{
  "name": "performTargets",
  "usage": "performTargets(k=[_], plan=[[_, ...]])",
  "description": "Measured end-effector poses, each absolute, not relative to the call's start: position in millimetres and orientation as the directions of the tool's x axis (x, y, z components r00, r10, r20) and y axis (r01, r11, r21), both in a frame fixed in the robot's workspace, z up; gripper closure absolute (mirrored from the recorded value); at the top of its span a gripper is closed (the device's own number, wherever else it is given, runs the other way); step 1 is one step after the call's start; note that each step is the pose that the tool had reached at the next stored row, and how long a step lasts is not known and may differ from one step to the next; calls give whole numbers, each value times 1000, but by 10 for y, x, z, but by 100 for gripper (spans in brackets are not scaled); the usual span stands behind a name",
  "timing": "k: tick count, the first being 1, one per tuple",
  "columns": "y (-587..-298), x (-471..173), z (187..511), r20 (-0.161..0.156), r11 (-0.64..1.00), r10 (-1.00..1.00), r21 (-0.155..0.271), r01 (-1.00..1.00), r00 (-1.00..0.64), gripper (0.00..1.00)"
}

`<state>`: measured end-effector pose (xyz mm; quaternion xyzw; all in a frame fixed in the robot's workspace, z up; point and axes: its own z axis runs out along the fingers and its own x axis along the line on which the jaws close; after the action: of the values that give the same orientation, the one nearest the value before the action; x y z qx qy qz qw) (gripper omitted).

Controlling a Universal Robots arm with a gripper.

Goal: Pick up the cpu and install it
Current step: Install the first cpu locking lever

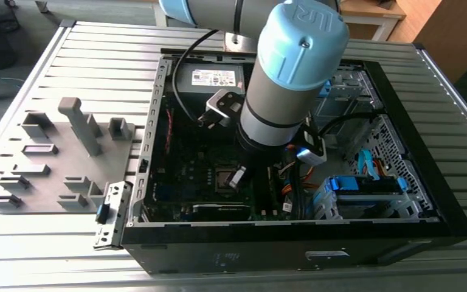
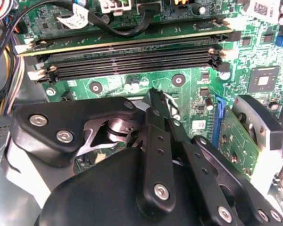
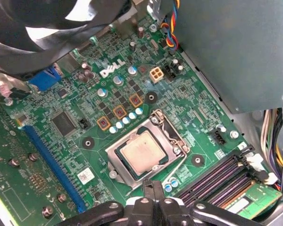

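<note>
The cpu (image 3: pixel 142 151), a small dull silver square, lies flat inside the metal-framed socket (image 3: pixel 173 137) of the green motherboard. In the first wrist view my gripper (image 3: pixel 153 187) hangs just beside the socket's edge, its two black fingertips pressed together with nothing between them. The second wrist view shows the same black fingers (image 2: pixel 156 108) shut above the board. In the exterior view the arm reaches down into the open computer case (image 1: pixel 428 201), and the gripper (image 1: pixel 235 177) sits low over the socket area (image 1: pixel 219 176).
Dark memory slots (image 3: pixel 216 178) run close beside the socket. A long blue slot (image 3: pixel 52 157) and a fan (image 3: pixel 61 28) lie on the other side. Cables (image 1: pixel 294 182), a power supply (image 1: pixel 209 78) and blue drive bays (image 1: pixel 365 185) crowd the case. A grey tray (image 1: pixel 55 158) with raised blocks stands at the exterior view's left.
</note>
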<state>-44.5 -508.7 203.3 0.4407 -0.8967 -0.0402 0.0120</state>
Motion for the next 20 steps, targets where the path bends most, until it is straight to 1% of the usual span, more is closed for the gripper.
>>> performTargets(k=[20], plan=[[-5096,-518,1902,-13,680,-730,81,-729,-683,89]])
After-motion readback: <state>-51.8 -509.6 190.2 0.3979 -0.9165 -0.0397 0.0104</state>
